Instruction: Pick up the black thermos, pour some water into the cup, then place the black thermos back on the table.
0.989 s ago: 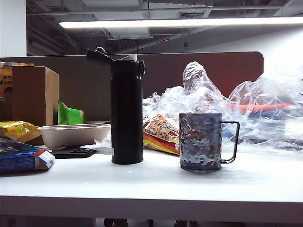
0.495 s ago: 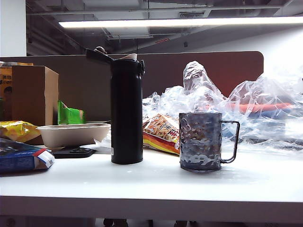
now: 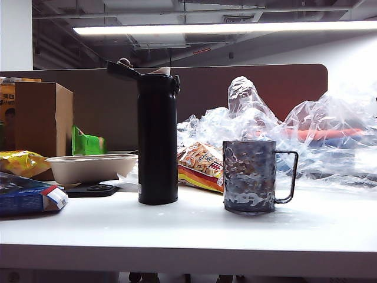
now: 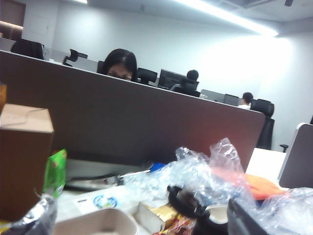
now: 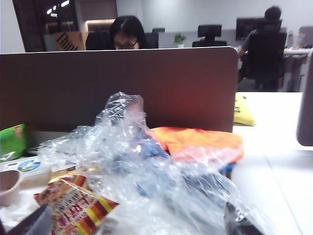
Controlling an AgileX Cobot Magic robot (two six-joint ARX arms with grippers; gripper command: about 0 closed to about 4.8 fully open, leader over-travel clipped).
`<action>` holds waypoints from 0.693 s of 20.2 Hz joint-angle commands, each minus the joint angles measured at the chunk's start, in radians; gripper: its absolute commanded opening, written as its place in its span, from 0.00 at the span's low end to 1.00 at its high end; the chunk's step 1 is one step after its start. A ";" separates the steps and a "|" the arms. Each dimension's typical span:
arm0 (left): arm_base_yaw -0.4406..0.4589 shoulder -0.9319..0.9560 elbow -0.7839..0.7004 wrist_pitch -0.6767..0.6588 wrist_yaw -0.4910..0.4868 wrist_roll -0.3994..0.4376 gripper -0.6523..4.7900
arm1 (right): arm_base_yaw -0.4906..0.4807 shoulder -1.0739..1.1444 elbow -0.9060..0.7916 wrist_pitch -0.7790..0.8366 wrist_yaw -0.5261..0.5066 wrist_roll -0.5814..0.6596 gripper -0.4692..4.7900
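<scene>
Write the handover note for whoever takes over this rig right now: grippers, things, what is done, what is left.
The left gripper is high at the table's near side. Only one dark finger shows, but the gripper is open.
The right gripper is open and empty, also high at the near side.
Neither appears in the exterior view.
The tall matte-black thermos stands upright on the white tabletop with its flip lid open. It is left of the dark dimpled mug and not touching it.
Done: no step visibly.
Left: grasp the thermos, pour into the mug, set the thermos back.
</scene>
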 commanded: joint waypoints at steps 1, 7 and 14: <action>-0.003 0.172 0.086 0.095 0.053 0.024 1.00 | 0.000 0.146 0.120 0.039 -0.094 -0.006 1.00; -0.117 0.489 0.126 0.171 0.249 0.025 1.00 | 0.078 0.288 0.180 0.174 -0.164 -0.006 1.00; -0.459 0.760 0.126 0.177 -0.039 0.289 1.00 | 0.389 0.398 0.174 0.103 0.096 -0.006 1.00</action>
